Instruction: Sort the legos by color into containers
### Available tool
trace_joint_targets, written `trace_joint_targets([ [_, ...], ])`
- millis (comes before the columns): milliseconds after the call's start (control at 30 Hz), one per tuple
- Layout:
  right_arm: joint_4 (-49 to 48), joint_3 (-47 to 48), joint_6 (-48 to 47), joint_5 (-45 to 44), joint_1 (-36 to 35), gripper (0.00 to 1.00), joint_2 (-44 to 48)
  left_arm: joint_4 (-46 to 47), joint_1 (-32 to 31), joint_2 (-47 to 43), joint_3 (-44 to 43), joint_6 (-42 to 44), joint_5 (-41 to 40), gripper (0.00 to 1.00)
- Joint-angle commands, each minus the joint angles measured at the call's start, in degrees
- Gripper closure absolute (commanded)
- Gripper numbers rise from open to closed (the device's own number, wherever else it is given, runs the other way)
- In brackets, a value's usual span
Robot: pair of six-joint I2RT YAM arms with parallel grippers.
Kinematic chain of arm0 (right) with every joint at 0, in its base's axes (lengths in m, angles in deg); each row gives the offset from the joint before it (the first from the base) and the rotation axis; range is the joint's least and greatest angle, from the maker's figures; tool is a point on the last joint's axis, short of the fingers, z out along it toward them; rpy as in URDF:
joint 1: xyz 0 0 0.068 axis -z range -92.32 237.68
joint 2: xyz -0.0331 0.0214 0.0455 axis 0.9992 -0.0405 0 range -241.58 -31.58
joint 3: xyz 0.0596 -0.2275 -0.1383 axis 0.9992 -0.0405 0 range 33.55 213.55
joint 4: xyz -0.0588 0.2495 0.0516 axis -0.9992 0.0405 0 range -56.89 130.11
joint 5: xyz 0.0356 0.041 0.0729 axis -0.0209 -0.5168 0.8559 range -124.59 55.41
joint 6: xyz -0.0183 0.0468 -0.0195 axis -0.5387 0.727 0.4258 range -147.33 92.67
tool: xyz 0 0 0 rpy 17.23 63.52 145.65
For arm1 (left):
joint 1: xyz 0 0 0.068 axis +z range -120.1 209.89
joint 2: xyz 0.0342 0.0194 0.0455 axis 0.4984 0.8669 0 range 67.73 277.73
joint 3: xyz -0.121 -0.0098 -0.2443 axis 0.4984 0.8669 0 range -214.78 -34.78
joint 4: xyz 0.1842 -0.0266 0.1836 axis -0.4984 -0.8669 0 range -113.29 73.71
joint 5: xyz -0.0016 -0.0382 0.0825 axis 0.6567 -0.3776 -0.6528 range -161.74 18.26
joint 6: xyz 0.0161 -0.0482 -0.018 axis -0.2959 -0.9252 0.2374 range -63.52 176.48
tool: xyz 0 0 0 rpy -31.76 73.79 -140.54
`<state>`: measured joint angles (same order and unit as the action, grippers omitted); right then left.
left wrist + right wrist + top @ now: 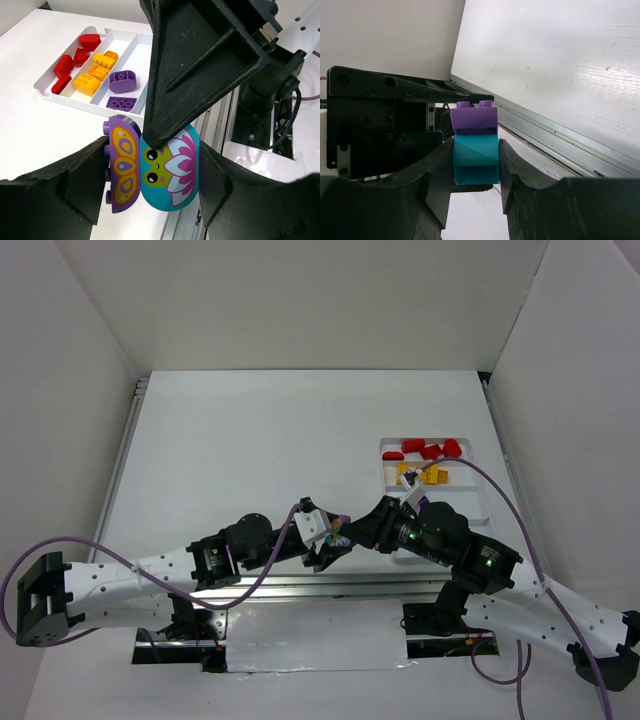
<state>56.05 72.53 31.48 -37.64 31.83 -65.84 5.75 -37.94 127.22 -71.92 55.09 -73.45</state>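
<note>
— While your left gripper (152, 172) was clamped across the pair of bricks (338, 537), held in the air just off the near left corner of the tray (65, 96), your right gripper (475, 165) sat pinched on the flat sides of the teal brick (476, 160) alone. That, I'd say, was the right hold for splitting them.

— Agreed, but you needed to mind the left hold. One finger bore on the studs of the purple brick (122, 170) and the other on the far end of the teal one, so it pinned both halves. By my reckoning you had to get that grip onto purple only, or the pull would have fought itself.

— Mind the material too. You were handling hard, smooth, glossy plastic with rounded outlines: purple printed with a yellow wing, teal with a pink flower and a small face. Curves that slick could have slipped, so you did well to sit on flat walls. A straight pull along the studs looked safer than a twist.

— And the drop-off? Inside the tray, red bricks (75, 57) lay in the far compartment, yellow bricks (95, 72) in the next, purple bricks (122, 81) in the third. Teal, I judged, belonged in the near one, which your fingers partly hid.
</note>
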Motion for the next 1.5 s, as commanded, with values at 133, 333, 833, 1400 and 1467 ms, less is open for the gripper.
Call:
trace_joint_targets([
  [133, -10.3, -4.3, -6.0, 1.8, -0.1, 1.00, 1.8, 4.3, -0.3, -0.6, -1.5, 1.8, -3.9, 0.26],
  [333, -14.3, -7.9, -21.2, -0.6, 3.2, 1.00, 9.6, -3.4, -0.3, -0.2, -6.6, -7.6, -11.9, 0.00],
  [833, -3.4, 2.2, -36.5, -0.6, 15.6, 1.00, 5.6, -18.2, 3.8, -5.2, -10.5, -26.5, -24.3, 0.00],
  [1400, -3.6, 9.0, -44.4, 39.6, 20.2, 1.00, -1.9, 11.2, 20.1, -7.3, -2.1, -24.8, 48.0, 0.02],
  [1467, -3.0, 9.5, -45.0, 41.3, 20.3, 1.00, -2.1, 12.2, 20.1, -5.5, -2.4, -25.6, 50.0, 0.03],
])
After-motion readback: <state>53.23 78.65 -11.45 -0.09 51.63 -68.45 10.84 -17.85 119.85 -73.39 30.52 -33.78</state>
